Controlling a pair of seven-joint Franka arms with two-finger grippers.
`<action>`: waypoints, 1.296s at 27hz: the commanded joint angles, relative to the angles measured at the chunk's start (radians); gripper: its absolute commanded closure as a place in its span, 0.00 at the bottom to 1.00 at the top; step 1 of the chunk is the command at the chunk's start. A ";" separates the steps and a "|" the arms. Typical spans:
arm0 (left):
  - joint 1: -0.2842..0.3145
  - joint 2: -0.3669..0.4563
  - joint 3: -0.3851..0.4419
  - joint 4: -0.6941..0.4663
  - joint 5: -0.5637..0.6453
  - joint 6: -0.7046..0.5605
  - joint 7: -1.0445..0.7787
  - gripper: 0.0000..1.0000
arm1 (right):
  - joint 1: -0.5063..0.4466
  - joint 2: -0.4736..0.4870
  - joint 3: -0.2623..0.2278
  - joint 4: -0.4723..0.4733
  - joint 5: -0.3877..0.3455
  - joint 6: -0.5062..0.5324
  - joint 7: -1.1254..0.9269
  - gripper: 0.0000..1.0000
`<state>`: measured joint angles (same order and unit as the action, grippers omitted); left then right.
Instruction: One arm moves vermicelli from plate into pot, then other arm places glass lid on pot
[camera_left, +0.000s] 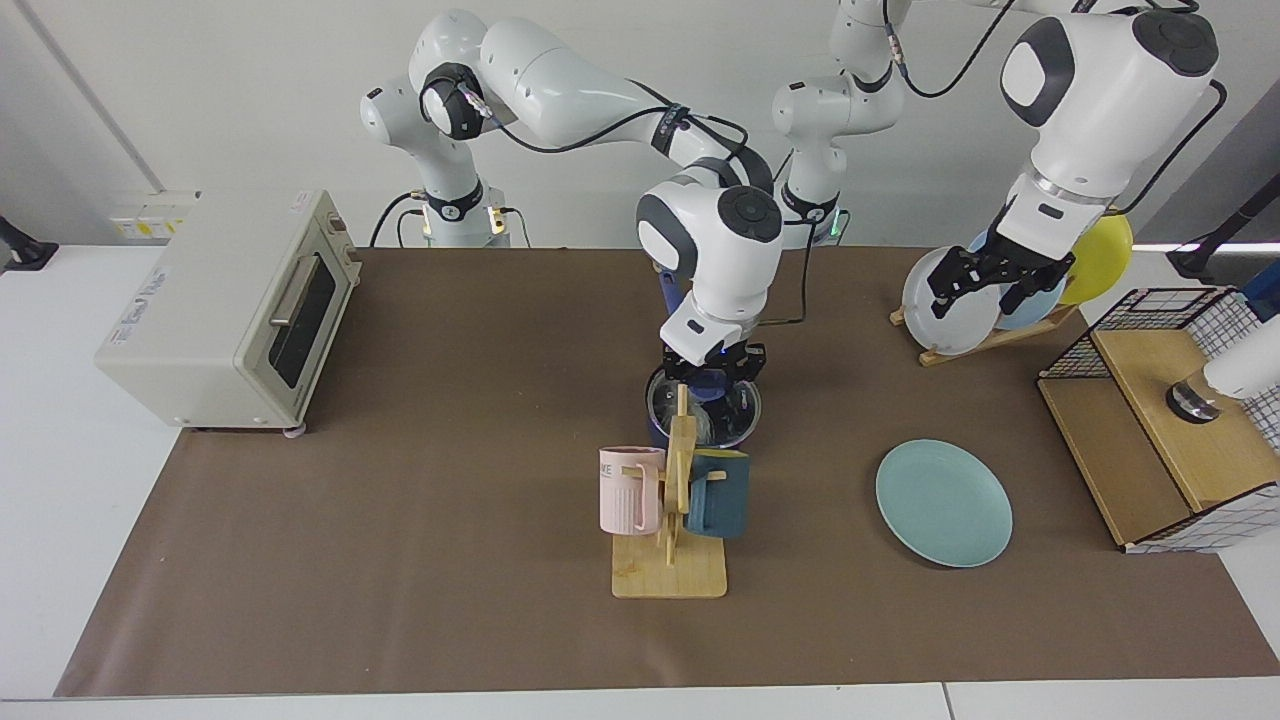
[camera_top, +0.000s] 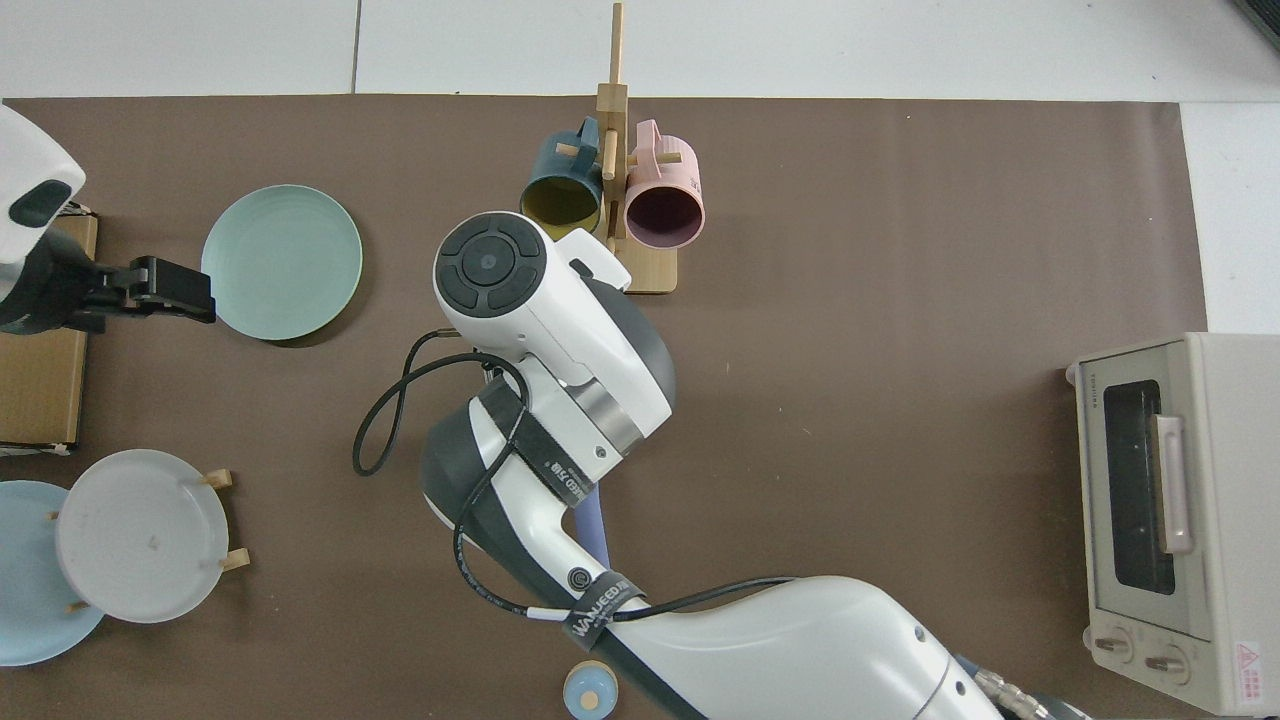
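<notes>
right gripper (camera_left: 712, 371): you see it down over the blue knob (camera_left: 711, 379) of the glass lid (camera_left: 704, 403), a finger on either side of the knob; whether it grips or has let go, you cannot tell from here. Blue wrist light on.
glass lid: appears seated on the pot (camera_left: 660, 432), roughly level; the mug stand hides the near rim, so you can't confirm full seating.
pot: mid-table, just behind the wooden mug stand (camera_left: 673, 512). From above the arm covers it; only the handle (camera_top: 596, 520) and its pale round tip (camera_top: 590, 689) poke out.
vermicelli: pale mass under the glass, looks like noodles; too small to be sure.
plate (camera_left: 943, 502): bare teal, nothing on it, well apart from the pot.
left gripper (camera_left: 984, 280): raised in front of the plate rack (camera_left: 972, 300), fingers spread, holding nothing. From above it shows beside the plate (camera_top: 282, 262). This arm waits.
done, your call: transfer step looks finished (plate empty); lid looks placed.
left: release of the knob if not yet done, then lifting the right arm clear.
risk: pulling away at a slant could drag the lid off-centre.
</notes>
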<state>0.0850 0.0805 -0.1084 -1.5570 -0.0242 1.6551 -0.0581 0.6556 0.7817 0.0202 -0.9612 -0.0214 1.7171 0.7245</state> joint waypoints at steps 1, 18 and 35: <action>0.001 -0.016 0.001 -0.009 -0.005 0.003 0.014 0.00 | -0.007 -0.027 0.007 -0.017 0.038 -0.021 -0.002 1.00; 0.001 -0.016 0.001 -0.009 -0.005 0.003 0.014 0.00 | -0.019 -0.032 0.007 -0.017 0.020 -0.048 -0.030 1.00; 0.001 -0.016 0.001 -0.009 -0.005 0.003 0.014 0.00 | -0.021 -0.030 0.007 -0.017 0.035 -0.034 -0.028 1.00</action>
<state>0.0850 0.0805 -0.1085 -1.5570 -0.0242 1.6551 -0.0580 0.6426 0.7739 0.0186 -0.9610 -0.0059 1.6824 0.7187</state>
